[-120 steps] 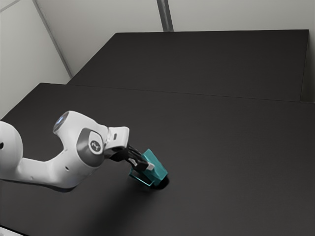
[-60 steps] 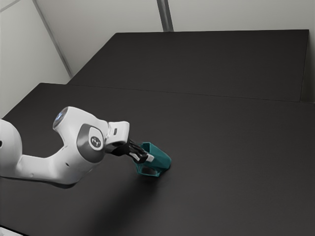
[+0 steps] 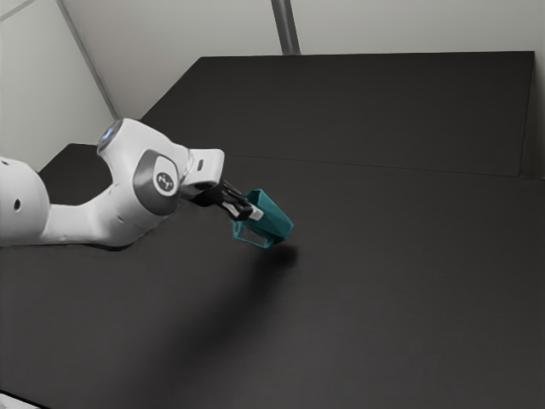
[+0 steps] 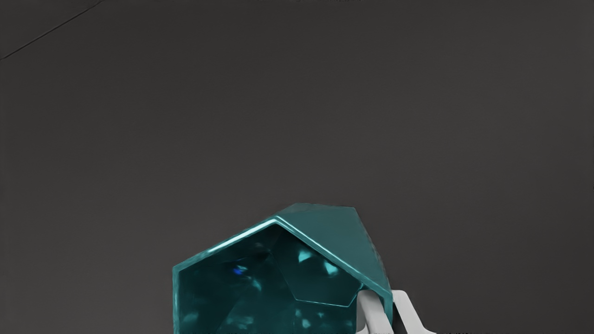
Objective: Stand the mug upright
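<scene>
In the exterior view my gripper (image 3: 255, 214) is shut on the wall of the teal mug (image 3: 272, 220), near its rim. The mug hangs tilted above the table, its mouth toward my hand and its base pointing down toward the exterior view's right. Its handle (image 3: 252, 244) is on the lower side. In the wrist view the many-sided mouth of the mug (image 4: 325, 241) faces the camera. There my gripper (image 4: 388, 301) pinches the wall, one finger inside the mug and one outside.
The dark table (image 3: 409, 298) extends around and beneath the mug, with a blurred shadow below the arm and mug. A second dark surface (image 3: 358, 111) adjoins it at the back, before pale walls.
My hand has risen with the mug, moving up in the exterior view. The mug's tilt has changed during the motion, and its shadow now lies apart from it.
</scene>
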Robot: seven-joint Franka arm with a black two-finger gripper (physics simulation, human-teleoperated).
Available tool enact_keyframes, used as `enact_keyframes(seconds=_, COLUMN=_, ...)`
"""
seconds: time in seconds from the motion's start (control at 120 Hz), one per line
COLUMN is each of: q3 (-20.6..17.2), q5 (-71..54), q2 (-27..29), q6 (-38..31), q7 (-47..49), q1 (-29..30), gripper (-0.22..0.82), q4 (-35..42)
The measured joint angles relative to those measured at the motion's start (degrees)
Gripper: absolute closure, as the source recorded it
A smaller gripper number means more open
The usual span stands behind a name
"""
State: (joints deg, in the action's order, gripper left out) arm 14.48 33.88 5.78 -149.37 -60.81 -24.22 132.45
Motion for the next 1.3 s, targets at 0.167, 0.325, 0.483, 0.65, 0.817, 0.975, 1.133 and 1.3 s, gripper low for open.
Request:
enact_keyframes(seconds=0.167, q3=-0.89, q5=-11.88, q2=1.85, q6=12.03, q7=10.59, q1=1.48, gripper=0.79, q4=-2.05)
enact_keyframes(seconds=0.325, q3=-6.20, q5=-14.94, q2=6.52, q6=19.81, q7=20.26, q1=6.31, gripper=0.79, q4=1.76)
enact_keyframes(seconds=0.483, q3=-6.71, q5=-16.04, q2=9.36, q6=23.17, q7=27.86, q1=9.54, gripper=0.79, q4=4.96)
enact_keyframes(seconds=0.65, q3=-6.79, q5=-18.44, q2=7.62, q6=19.67, q7=33.27, q1=10.14, gripper=0.79, q4=4.76)
enact_keyframes(seconds=0.817, q3=-7.94, q5=-19.11, q2=5.00, q6=13.61, q7=36.05, q1=10.11, gripper=0.79, q4=4.41)
enact_keyframes(seconds=0.975, q3=-9.00, q5=-18.93, q2=3.79, q6=9.10, q7=37.64, q1=10.18, gripper=0.79, q4=3.36)
enact_keyframes(seconds=1.133, q3=-9.41, q5=-18.56, q2=3.43, q6=6.10, q7=38.81, q1=10.16, gripper=0.79, q4=3.25)
enact_keyframes(seconds=1.3, q3=-10.18, q5=-18.42, q2=2.45, q6=3.01, q7=39.71, q1=10.17, gripper=0.79, q4=3.16)
